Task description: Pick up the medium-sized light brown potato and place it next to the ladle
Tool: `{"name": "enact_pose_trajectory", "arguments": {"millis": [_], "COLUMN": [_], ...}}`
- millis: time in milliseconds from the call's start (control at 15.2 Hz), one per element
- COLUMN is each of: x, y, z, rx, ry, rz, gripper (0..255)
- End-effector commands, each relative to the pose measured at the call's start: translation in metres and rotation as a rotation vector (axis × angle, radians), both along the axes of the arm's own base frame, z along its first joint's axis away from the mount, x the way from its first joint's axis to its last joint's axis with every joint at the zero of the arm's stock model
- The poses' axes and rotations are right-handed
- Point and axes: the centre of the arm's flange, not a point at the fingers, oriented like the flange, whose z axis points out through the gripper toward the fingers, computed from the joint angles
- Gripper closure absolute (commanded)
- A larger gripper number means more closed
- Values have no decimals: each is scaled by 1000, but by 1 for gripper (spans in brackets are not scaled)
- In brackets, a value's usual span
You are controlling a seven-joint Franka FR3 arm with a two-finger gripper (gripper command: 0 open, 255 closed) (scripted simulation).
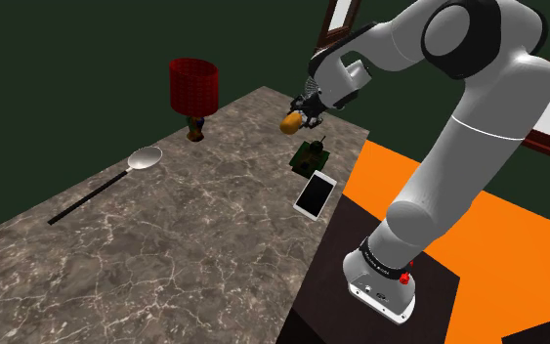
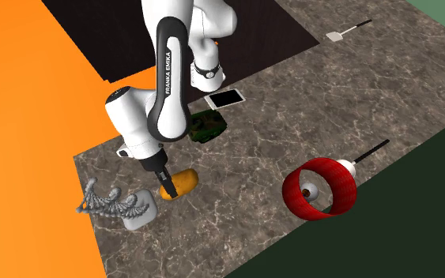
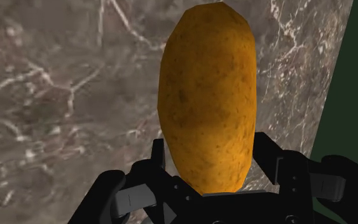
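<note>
Potato (image 3: 208, 95), orange-brown and speckled, is clamped at one end between the two black fingers of the end effector (image 3: 209, 159). Its long axis points away from the hand over the marbled table (image 1: 194, 254). In the shoulder view it sits at upper centre of the frame, near the table's far corner. It appears lifted clear of the surface, though the gap cannot be confirmed.

Ladle (image 1: 146, 156) lies centre left of that frame, its handle trailing toward the lower left, well apart from the potato. A red-shaded lamp (image 1: 193, 86) stands just beyond its bowl.

The grip at one end leaves the bulk of the potato free, which I judge suits laying it lengthwise beside the ladle. Placement is not yet done.

Legible marking: white lettering "FRANKA EMIKA" (image 2: 169, 75) runs down a dark link of the arm (image 2: 133, 118), upper centre-left of the second exterior view. No other writing is readable.
</note>
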Motion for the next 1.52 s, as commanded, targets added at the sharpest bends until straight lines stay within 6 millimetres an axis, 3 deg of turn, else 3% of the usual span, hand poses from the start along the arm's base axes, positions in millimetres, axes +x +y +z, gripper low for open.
{"name": "enact_pose_trajectory", "arguments": {"millis": [0,462,1452], "x": [0,0,0], "y": [0,0,0], "z": [0,0,79], "rx": [0,0,0], "ry": [0,0,0], "rz": [0,0,0], "gripper": [255,255,255]}}
